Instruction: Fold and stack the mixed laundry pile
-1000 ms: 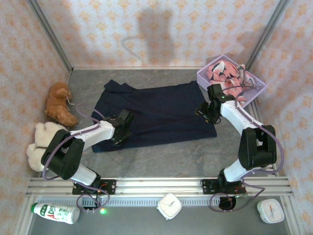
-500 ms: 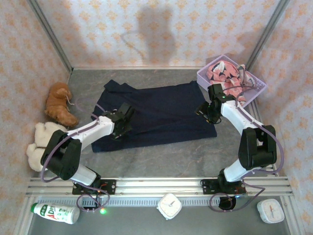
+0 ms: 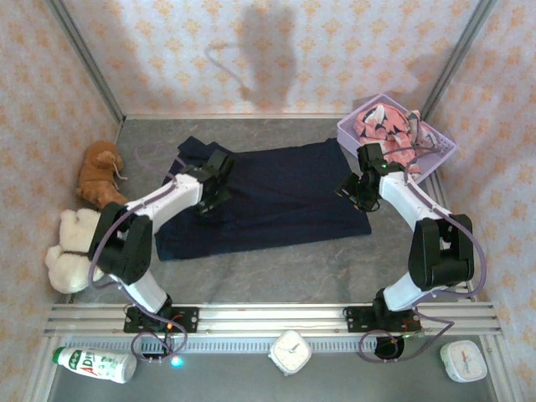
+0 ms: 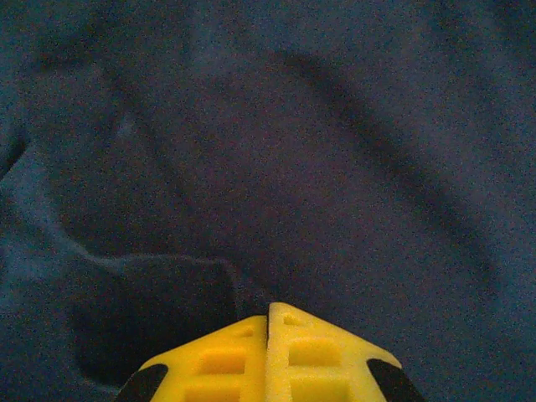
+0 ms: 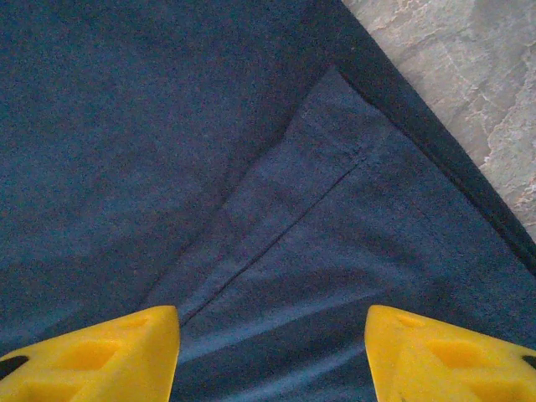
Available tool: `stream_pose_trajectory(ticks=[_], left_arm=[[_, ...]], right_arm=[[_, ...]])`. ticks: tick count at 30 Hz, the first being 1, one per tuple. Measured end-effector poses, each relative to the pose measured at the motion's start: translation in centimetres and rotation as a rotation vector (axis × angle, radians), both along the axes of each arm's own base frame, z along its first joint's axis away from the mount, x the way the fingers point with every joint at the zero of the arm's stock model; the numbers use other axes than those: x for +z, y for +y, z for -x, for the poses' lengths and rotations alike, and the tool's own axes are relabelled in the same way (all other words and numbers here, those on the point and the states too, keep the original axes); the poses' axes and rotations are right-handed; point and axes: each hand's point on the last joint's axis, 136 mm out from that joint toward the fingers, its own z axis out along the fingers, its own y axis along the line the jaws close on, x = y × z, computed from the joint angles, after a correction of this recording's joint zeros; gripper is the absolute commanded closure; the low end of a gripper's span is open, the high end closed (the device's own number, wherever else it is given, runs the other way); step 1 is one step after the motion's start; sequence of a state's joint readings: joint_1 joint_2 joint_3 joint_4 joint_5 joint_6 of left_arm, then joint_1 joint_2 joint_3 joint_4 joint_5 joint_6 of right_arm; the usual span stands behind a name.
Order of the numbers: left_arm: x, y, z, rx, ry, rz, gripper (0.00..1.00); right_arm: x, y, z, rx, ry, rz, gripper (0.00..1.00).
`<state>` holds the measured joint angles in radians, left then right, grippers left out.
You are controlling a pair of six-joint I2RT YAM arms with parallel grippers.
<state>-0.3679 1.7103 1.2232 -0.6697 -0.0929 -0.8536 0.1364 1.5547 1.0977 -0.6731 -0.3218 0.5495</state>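
The left gripper (image 3: 207, 203), jaws pressed shut with no cloth seen between them, hangs close above the left half of the large navy garment (image 3: 285, 193). The right gripper (image 3: 352, 191) stands partly open and empty over a folded-over hem (image 5: 335, 167) near the garment's right edge. The navy garment lies spread nearly flat across the middle of the grey table (image 3: 276, 268), one corner bunched toward the back left. Beyond the right arm, the lavender lattice basket (image 3: 441, 156) sits in the far right corner, holding the salmon-pink shark-print garment (image 3: 387, 126), crumpled and not yet folded. The risk from here appears twofold. A shut left gripper pushed across the fabric could drag it into fresh wrinkles rather than lift an edge. The right jaws, closing on the doubled hem, could catch only the top layer, leaving any fold skewed.
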Motion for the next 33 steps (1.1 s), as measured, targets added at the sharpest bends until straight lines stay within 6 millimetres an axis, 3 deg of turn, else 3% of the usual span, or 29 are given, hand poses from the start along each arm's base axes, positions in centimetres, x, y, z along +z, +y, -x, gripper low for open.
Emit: stream_pose_trajectory(ticks=[2, 3, 6, 9, 14, 19, 22, 24, 26, 31, 33], left_arm=[[1.1, -0.6, -3.5, -0.033, -0.023, -0.016, 0.49], [1.7, -0.9, -5.0, -0.045, -0.033, -0.026, 0.42], [2.9, -1.9, -9.8, -0.085, -0.069, -0.054, 0.39], [3.3, -2.2, -11.1, -0.116, -0.076, -0.065, 0.37], [4.6, -1.7, -9.0, -0.150, -0.065, -0.071, 0.37], [6.5, -0.2, -3.3, -0.168, -0.068, -0.028, 0.40], [6.1, 0.5, -0.6, -0.166, -0.060, -0.003, 0.40], [4.8, 1.0, 1.3, -0.157, -0.030, 0.005, 0.42], [3.2, 1.5, 2.8, -0.141, 0.005, 0.013, 0.58], [-0.1, 4.2, 5.6, -0.037, 0.072, 0.057, 0.98], [-0.8, 5.4, 6.1, 0.000, 0.084, 0.068, 1.00]], right_arm=[[0.0, 0.0, 0.0, 0.000, 0.000, 0.000, 0.39], [0.0, 0.0, 0.0, 0.000, 0.000, 0.000, 0.39], [0.0, 0.0, 0.0, -0.001, 0.001, 0.000, 0.39], [0.0, 0.0, 0.1, -0.007, 0.000, -0.002, 0.39], [-0.1, -0.1, 1.0, -0.014, 0.002, -0.007, 0.39], [-0.2, 0.5, 1.0, -0.002, -0.010, -0.036, 0.39], [-0.1, 1.7, 0.6, 0.033, -0.029, -0.062, 0.39], [-0.1, 3.6, 0.4, 0.091, -0.034, -0.073, 0.39], [0.0, 5.8, 0.1, 0.159, -0.040, -0.077, 0.39], [0.5, 13.8, -1.7, 0.358, -0.087, -0.118, 0.40], [0.4, 17.1, -2.4, 0.424, -0.107, -0.140, 0.40]])
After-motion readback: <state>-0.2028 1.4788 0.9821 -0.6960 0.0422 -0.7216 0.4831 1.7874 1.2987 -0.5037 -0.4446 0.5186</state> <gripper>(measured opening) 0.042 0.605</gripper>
